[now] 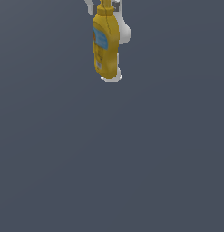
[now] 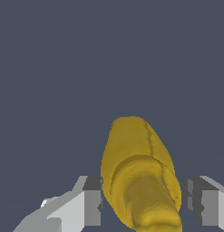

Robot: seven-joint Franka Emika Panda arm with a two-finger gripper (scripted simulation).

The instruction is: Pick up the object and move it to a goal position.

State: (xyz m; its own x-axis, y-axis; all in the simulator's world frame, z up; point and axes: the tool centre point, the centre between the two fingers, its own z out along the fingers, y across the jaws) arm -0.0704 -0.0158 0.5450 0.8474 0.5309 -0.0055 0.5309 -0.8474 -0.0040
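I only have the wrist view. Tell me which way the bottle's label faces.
Observer: The blue-and-white label on the yellow bottle faces the exterior view's left.
Operator: Report how the bottle stands.
Observer: Upright, with its narrow cap on top, near the upper edge of the exterior view.
Operator: Say whether it is off the surface.
Observer: The exterior view does not settle that, as no shadow shows under the bottle. What it does show is white parts of the arm directly behind it.
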